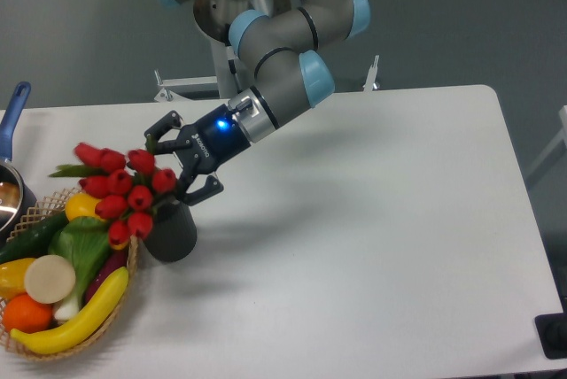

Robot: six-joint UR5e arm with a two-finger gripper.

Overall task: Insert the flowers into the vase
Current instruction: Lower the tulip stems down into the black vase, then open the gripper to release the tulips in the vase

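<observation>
Currently, step: flowers (120,186) sitting tilted in vase (171,232), left of frame.
Claw (183,165): spread, fingers flanking the stems.
Next: retreating cleanly, probably.

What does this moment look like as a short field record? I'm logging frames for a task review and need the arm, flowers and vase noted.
gripper: open, fingers spread beside the flowers, at the vase mouth
flowers: red tulips, stems in the vase, heads leaning left over the basket
vase: dark grey, upright on the table, right of the basket
basket: wicker, holds toy fruit and vegetables
table: white
</observation>
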